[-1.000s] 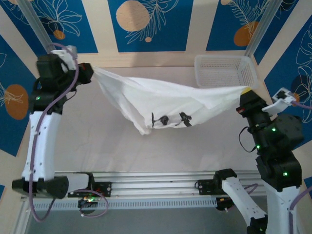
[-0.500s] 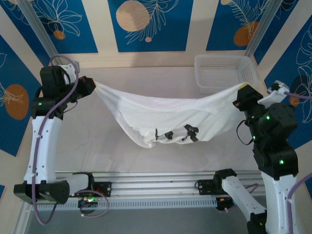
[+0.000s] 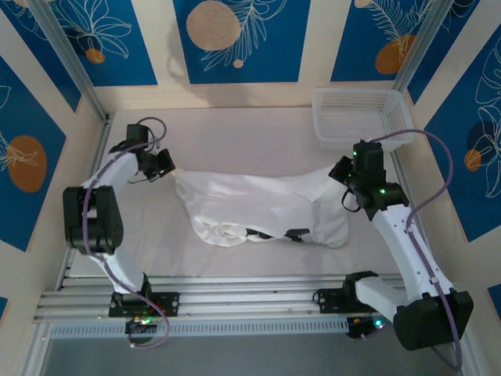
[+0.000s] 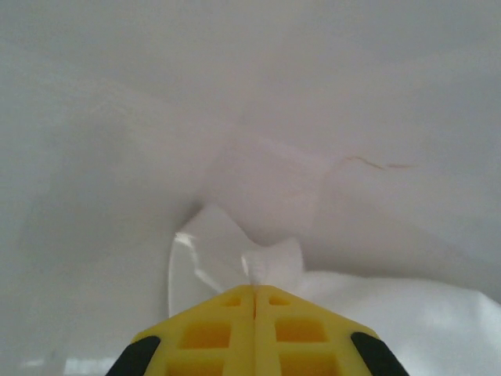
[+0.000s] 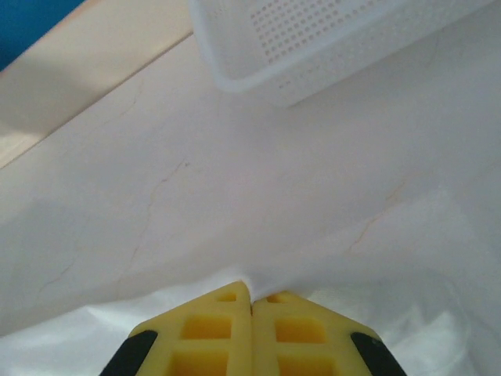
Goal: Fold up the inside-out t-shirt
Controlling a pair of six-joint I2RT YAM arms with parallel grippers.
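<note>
Both arms are coming down from their raised stretch, so the inside-out t-shirt point(image 3: 266, 200) is now lying on the table point(image 3: 235, 137) rather than hanging. The left tool point(image 3: 167, 164) and right tool point(image 3: 340, 171) are each pinching shut on an opposite far corner, the shirt's long axis running left to right between them. The mesh basket point(image 3: 360, 116) is sitting just behind the right tool.

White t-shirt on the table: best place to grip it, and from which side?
Grip the t-shirt at its two far corners, each from its outer side, coming in low along the table. The far edge runs fairly straight between those corners, while the near edge is bunched and wrinkled, offering no clean hem. The left gripper and right gripper are shut on those corners.
</note>
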